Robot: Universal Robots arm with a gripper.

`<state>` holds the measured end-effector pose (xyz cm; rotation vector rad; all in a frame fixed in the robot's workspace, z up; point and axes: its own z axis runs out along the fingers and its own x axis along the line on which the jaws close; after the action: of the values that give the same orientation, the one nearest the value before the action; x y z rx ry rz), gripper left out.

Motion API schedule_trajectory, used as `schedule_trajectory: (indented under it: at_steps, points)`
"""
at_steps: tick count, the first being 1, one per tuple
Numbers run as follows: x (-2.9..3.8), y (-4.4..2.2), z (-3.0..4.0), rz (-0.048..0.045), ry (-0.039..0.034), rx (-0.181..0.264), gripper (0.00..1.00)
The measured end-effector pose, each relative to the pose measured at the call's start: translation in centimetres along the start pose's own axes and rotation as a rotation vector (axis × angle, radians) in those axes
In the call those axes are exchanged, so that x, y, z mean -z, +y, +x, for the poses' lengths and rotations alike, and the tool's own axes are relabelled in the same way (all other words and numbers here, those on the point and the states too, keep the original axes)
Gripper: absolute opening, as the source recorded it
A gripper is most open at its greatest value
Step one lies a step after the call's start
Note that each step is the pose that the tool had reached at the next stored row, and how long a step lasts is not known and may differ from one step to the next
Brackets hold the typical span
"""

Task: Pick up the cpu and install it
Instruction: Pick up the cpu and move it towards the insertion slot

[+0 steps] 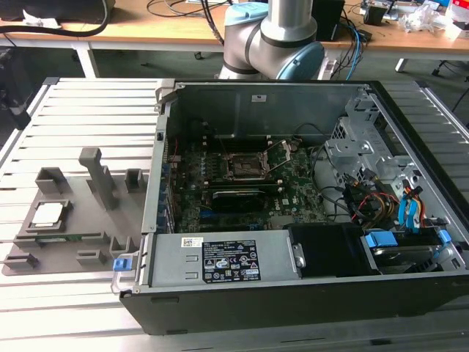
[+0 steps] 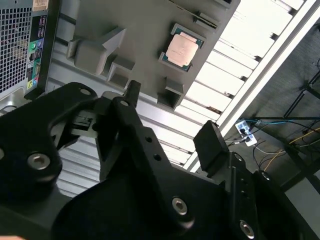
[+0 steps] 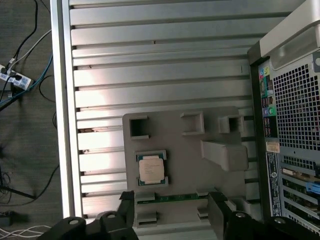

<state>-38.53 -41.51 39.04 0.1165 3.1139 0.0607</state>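
Cpu (image 1: 46, 213) sits flat in its little square nest on the grey holder tray (image 1: 67, 258), silver side up. The tray lies on the ribbed metal table (image 1: 95, 110), on the exterior view's left of the open computer case (image 1: 308, 297). In both wrist views the cpu (image 3: 151, 169) (image 2: 181, 50) shows as a small shiny square with green corners. The black gripper (image 3: 171, 200) (image 2: 171, 112) hangs above the tray, well clear of the chip. Its 2 fingers (image 3: 127, 202) are spread wide apart and hold nothing. A long thin green memory stick (image 3: 172, 195) lies in a slot of the tray just beside the cpu. Inside the case, the dark square socket (image 1: 245, 166) sits on the green motherboard (image 1: 289, 198). The robot arm (image 1: 282, 33) stands behind the case.
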Motion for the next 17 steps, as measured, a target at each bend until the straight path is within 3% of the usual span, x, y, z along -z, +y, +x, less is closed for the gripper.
schedule_trajectory:
  at_steps: [1,9,17]
  points:
    - [0.00,0.00,0.00,0.0000,0.0000,0.000,0.81]
    - [-0.29,-0.01,0.00,0.0000,0.0000,0.000,0.81]
    - [-1.53,-0.06,0.02,0.0011,-0.0001,0.000,0.81]
